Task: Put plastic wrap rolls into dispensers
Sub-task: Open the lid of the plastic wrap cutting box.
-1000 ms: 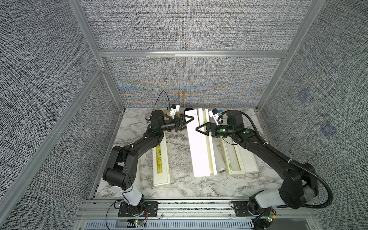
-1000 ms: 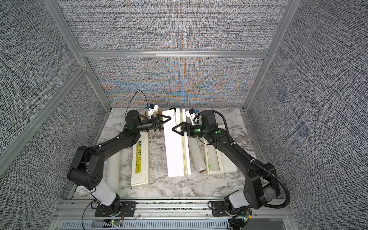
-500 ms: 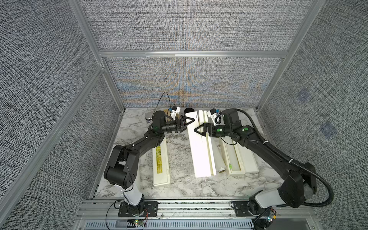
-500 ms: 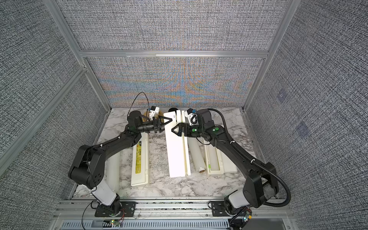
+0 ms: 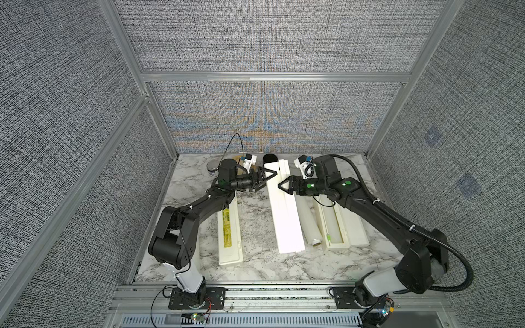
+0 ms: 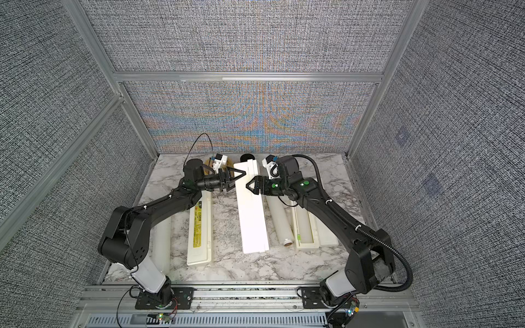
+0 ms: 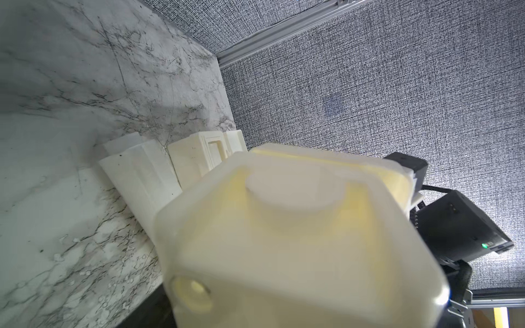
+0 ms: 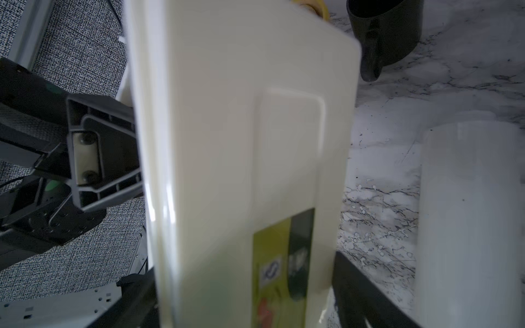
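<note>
In the lower left of a top view, a plastic wrap roll (image 6: 162, 241) lies along the table edge, partly hidden under my left arm and not yet boxed. Just right of it lies the closed dispenser (image 5: 229, 233), with the yellow-green label on its lid facing up.

Toward the centre, my left gripper (image 5: 272, 174) reaches the far end of the middle dispenser (image 5: 285, 221) from its left side. The top views show its fingers only from the side, and the box's blurred end face fills my left wrist view. So I cannot tell whether they are spread or pinching. The right wrist view shows one left finger (image 8: 85, 159) lying against the box's far side. I judge it is there to brace the box.

My right gripper (image 5: 281, 186) meets the same end from the opposite side. In its wrist view, its fingers (image 8: 369, 286) stand one on each side of the labelled lid, set wide. I cannot tell whether they press on it. I judge that I am closing this lid on the box.

Right of centre, the loose roll (image 5: 309, 224) lies just beside that box and parallel to it, handy for loading. Furthest right is the open dispenser (image 5: 338, 244), its lid folded flat, and it seems to hold a roll already.
</note>
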You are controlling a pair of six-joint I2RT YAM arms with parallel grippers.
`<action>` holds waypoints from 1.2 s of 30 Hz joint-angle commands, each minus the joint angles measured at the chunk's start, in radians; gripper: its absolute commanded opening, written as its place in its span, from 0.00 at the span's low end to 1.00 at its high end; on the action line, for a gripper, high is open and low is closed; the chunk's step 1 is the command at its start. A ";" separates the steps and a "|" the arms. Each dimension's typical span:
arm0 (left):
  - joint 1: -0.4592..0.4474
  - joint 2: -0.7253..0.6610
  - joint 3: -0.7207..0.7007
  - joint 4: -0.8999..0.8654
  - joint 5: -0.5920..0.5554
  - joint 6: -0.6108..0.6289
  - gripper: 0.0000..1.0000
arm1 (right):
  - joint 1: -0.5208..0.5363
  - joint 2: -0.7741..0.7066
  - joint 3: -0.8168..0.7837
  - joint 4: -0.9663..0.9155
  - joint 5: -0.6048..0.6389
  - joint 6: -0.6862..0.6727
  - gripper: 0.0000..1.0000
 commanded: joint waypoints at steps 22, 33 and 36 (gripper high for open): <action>-0.009 -0.005 0.010 0.098 0.075 -0.050 0.67 | 0.035 0.051 0.022 -0.144 0.140 -0.025 0.76; -0.009 0.008 0.013 0.149 0.070 -0.087 0.65 | 0.009 0.002 -0.061 -0.077 0.101 0.010 0.58; -0.009 0.013 0.019 0.157 0.070 -0.096 0.65 | 0.002 -0.009 -0.087 -0.058 0.091 0.019 0.55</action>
